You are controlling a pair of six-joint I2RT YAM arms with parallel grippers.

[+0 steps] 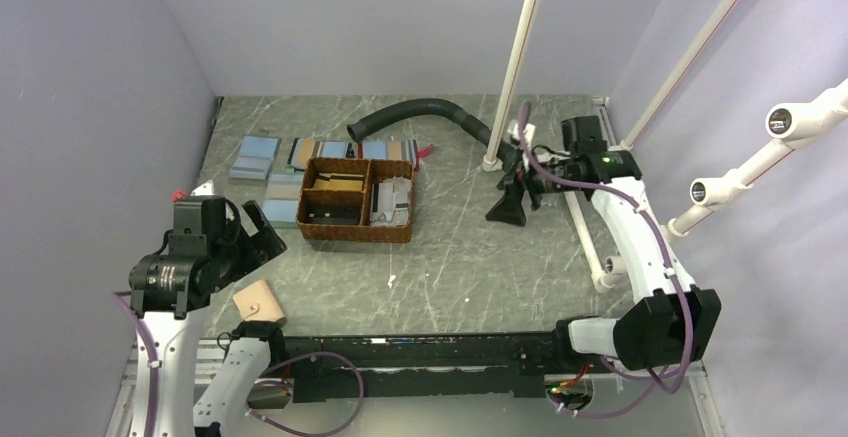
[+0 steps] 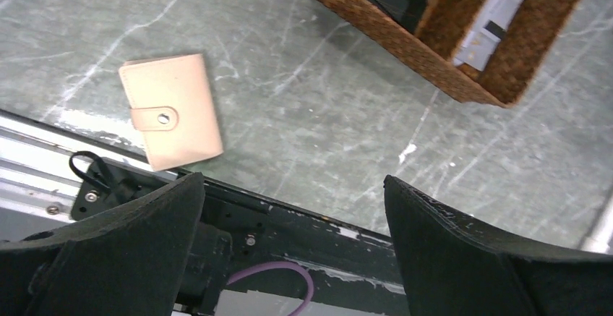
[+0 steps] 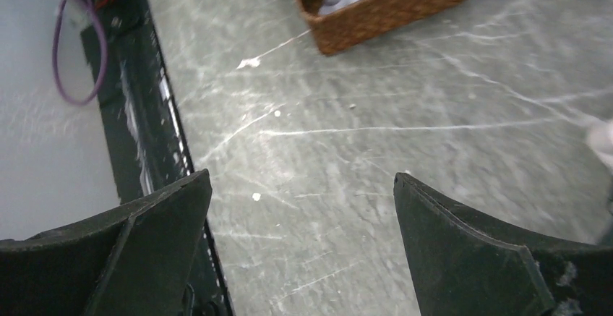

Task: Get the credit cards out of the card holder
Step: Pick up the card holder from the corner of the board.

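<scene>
The card holder (image 1: 259,304) is a small tan leather wallet, closed with its round snap, lying flat near the table's front left edge. It also shows in the left wrist view (image 2: 172,110), upper left. No cards show outside it. My left gripper (image 1: 262,240) is open and empty, above the table just behind the card holder; in its own view (image 2: 293,180) the jaws stand wide apart, the wallet to their upper left. My right gripper (image 1: 510,202) is open and empty at the back right, far from the wallet, above bare table (image 3: 302,177).
A brown woven three-compartment basket (image 1: 355,233) with dark and grey items stands at centre back, also in the wrist views (image 2: 405,34) (image 3: 390,9). Light blue flat rectangles (image 1: 254,156) lie behind it. A black hose (image 1: 420,112), white pipes (image 1: 520,57) and a black front rail (image 1: 420,352) border the area.
</scene>
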